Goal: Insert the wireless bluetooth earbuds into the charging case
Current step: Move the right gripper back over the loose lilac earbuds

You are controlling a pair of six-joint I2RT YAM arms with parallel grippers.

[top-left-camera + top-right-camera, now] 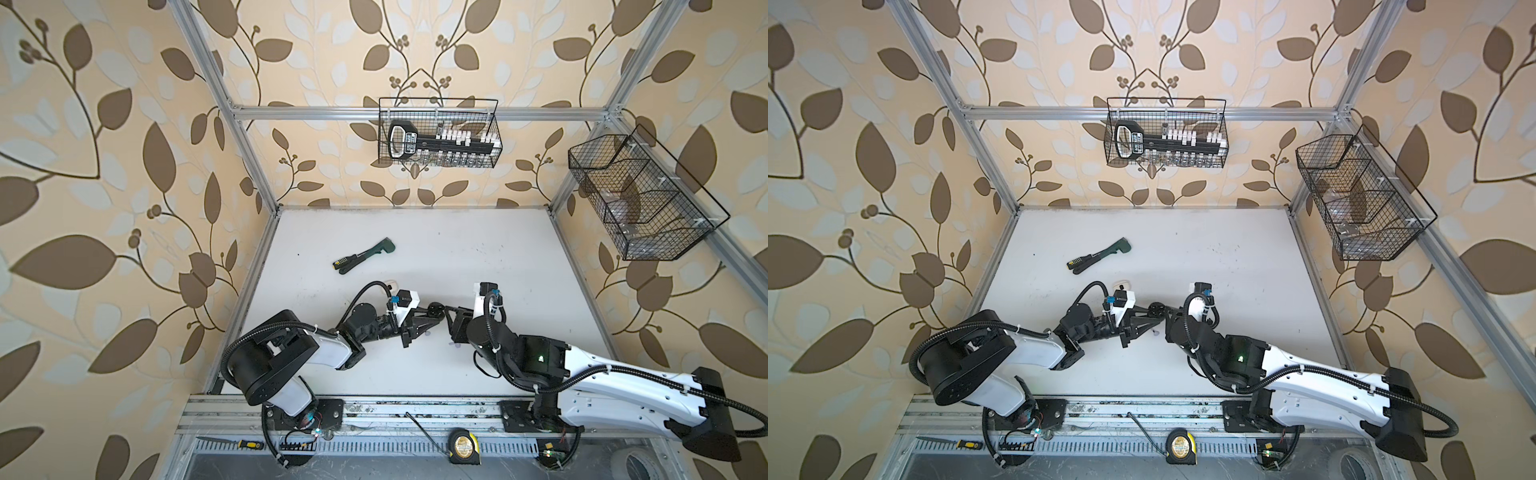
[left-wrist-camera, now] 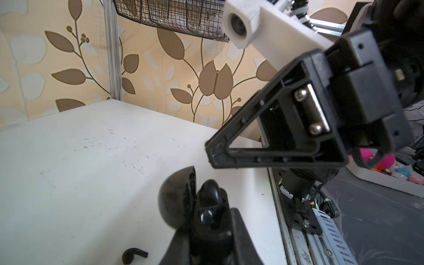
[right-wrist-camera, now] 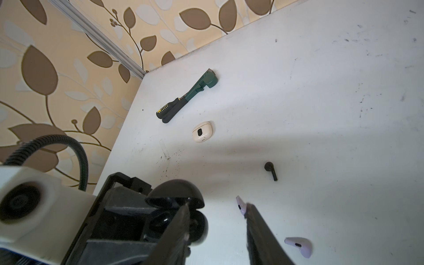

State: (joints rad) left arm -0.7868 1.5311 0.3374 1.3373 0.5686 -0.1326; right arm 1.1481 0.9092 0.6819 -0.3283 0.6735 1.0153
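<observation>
Right gripper (image 3: 218, 205) fingers are standing spread apart, one tip partly covering a lilac earbud (image 3: 240, 205); whether they are touching cannot be determined. Left gripper (image 2: 206, 220) is pinching the open black charging case (image 2: 176, 199), lid raised. Its wells are lying in shadow and their contents are hard to make out. A second lilac earbud (image 3: 298, 246) and a black earbud (image 3: 270, 170) are lying loose on the table (image 3: 321, 103). In both top views the arms are largely masking them. A cream charging case (image 1: 1121, 286), half hidden by cable, is sitting at about 10 o'clock from the left gripper, with a green tool (image 1: 365, 253) lying farther out on the same bearing.
</observation>
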